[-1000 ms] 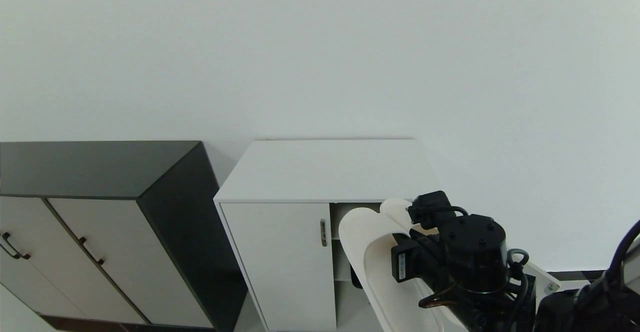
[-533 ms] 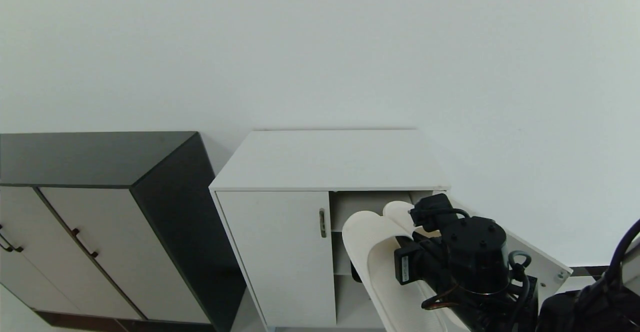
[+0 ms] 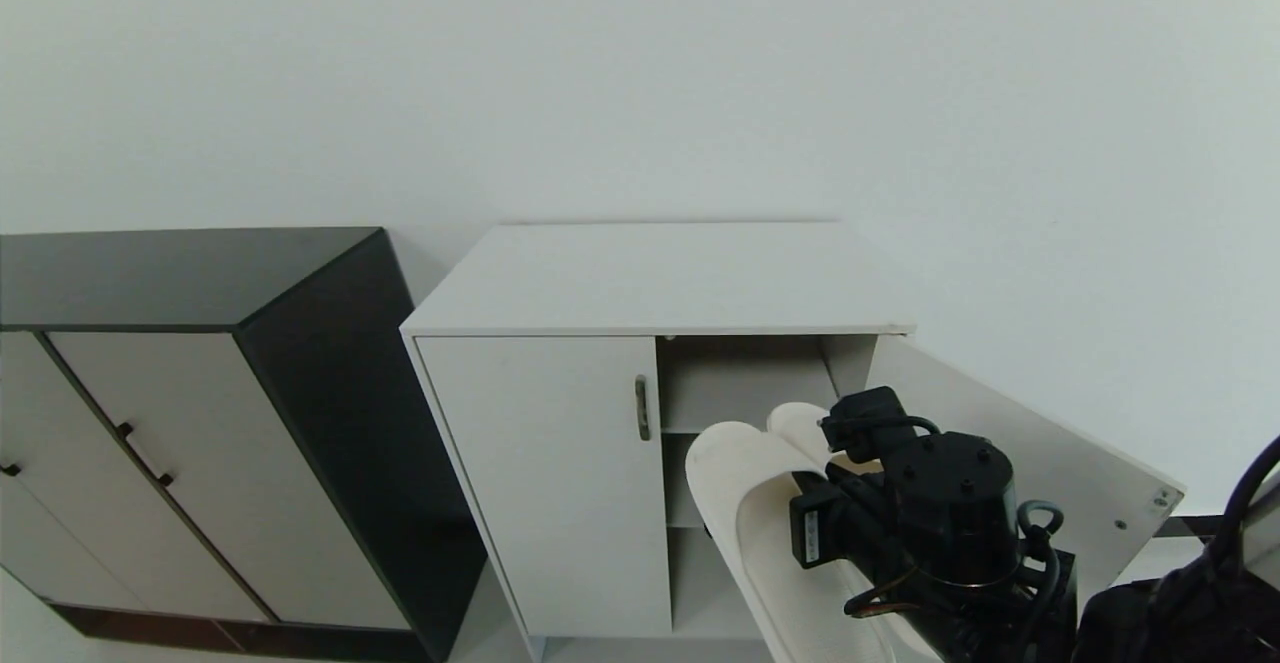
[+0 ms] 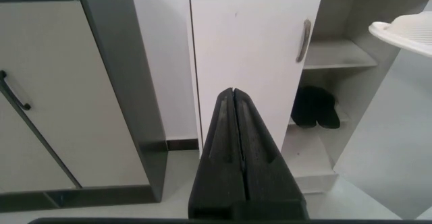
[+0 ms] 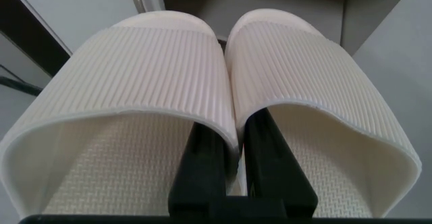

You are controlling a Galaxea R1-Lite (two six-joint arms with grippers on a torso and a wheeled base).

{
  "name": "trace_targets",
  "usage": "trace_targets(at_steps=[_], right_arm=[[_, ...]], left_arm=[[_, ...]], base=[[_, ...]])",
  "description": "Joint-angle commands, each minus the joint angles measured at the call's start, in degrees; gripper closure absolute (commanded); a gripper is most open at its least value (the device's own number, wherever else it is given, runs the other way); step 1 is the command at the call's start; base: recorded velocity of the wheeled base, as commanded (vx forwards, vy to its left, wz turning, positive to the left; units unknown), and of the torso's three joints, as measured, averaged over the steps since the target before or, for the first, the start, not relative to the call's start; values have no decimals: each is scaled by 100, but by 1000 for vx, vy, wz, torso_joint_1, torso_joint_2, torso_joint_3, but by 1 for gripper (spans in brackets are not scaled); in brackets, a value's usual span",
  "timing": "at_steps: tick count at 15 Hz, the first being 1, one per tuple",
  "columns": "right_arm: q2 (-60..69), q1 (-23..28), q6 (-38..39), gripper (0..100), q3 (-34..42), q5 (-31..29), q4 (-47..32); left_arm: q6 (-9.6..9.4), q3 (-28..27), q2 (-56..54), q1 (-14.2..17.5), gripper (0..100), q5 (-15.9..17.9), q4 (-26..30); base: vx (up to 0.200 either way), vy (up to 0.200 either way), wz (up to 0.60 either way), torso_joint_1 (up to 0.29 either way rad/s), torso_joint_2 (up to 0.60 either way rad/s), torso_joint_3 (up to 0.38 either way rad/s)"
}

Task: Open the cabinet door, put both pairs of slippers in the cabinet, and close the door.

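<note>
Currently we have the right end effector [image 5: 233, 153] clamped on the cream slippers [image 3: 745, 503]. One finger [image 5: 202, 166] sits inside each slipper, under the strap, with the two inner side walls pinched between them. The pair is held side by side, off the floor, in front of the open right half of the white cabinet [image 3: 650, 278], toes towards the opening.

The cabinet's right door [image 3: 1010, 463] is swung out to the right. Its left door [image 3: 545, 473] is closed, with a vertical handle [image 3: 641, 408] at its right edge. Inside the open half we see an upper shelf [image 4: 337, 54]. The black slippers [image 4: 316, 107] sit on the shelf below it, towards the left of that compartment and side by side.

The left end effector [image 4: 234, 99] is fully closed, fingers pressed flat together with nothing between them. It sits low and on the near side, pointing at the closed left door and well apart from it.

A dark cabinet [image 3: 200, 278] with pale doors stands just left of the white one, against the same far wall.
</note>
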State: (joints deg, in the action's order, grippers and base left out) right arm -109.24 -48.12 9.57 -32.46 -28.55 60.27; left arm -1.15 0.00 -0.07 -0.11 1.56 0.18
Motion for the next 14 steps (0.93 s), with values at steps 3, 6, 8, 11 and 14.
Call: trace_targets(at_steps=[3,6,8,11,14], right_arm=[[-18,57,1,100,-6,-1,2],[-89,57,-8,100,-6,-1,2],[-106,57,-8,100,-6,-1,2],[-150,57,1,100,-6,-1,2],[-168,57,1,100,-6,7,2]], left_arm=[[0,0,7,2,100,2,-1],[0,0,7,2,100,2,-1],[0,0,7,2,100,2,-1],[0,0,7,2,100,2,-1],[18,0,7,2,100,2,-1]], base=[[0,0,0,-212,536,315],[0,0,0,-199,518,312],[0,0,0,-183,503,322],[0,0,0,-162,484,333],[0,0,0,-150,476,330]])
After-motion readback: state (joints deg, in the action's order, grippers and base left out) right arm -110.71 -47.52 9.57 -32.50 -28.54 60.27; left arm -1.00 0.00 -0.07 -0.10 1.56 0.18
